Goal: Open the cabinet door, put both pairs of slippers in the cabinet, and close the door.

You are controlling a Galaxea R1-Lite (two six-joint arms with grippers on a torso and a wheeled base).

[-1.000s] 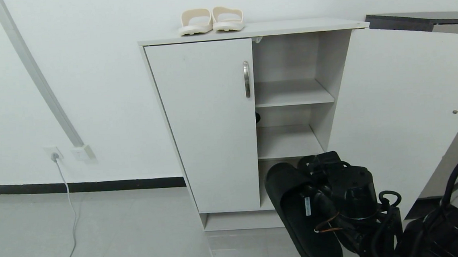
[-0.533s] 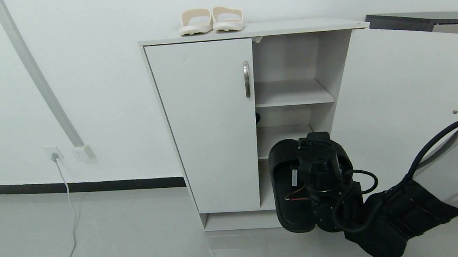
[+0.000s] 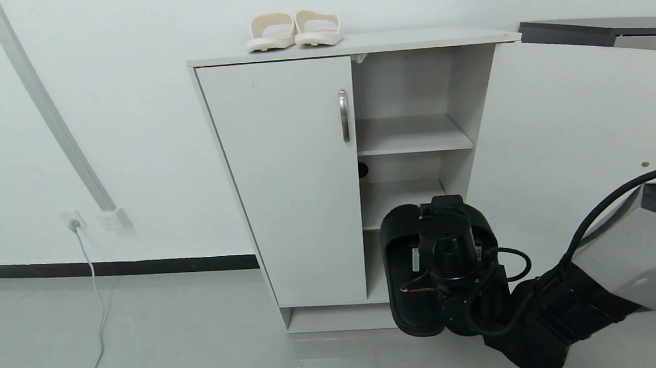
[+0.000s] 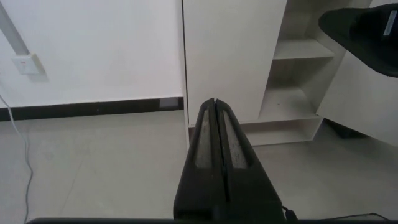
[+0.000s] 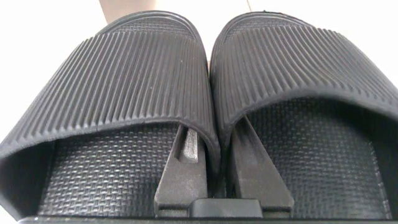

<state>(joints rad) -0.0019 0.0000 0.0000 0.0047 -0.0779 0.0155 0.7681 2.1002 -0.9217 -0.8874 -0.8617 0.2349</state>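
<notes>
A white cabinet (image 3: 281, 181) stands against the wall, its left door closed and its right door (image 3: 562, 150) swung wide open. A beige pair of slippers (image 3: 293, 29) rests on its top. My right gripper (image 3: 444, 216) is shut on the black pair of slippers (image 3: 406, 276), holding them with their soles toward the cabinet, in front of the lowest open compartment. In the right wrist view the fingers (image 5: 186, 168) pinch the two touching straps of the black slippers (image 5: 137, 81). My left gripper (image 4: 214, 109) hangs shut over the floor in front of the cabinet (image 4: 230, 56), holding nothing.
Inside are an upper shelf (image 3: 411, 135) and a middle shelf (image 3: 398, 202), both bare. A metal handle (image 3: 344, 116) is on the closed door. A wall socket with a hanging cable (image 3: 71, 225) is at left. A grey unit (image 3: 600, 29) stands behind the open door.
My right arm has raised the black slippers from low near the floor and turned them upright before the lower compartment. The head camera has shifted slightly.
</notes>
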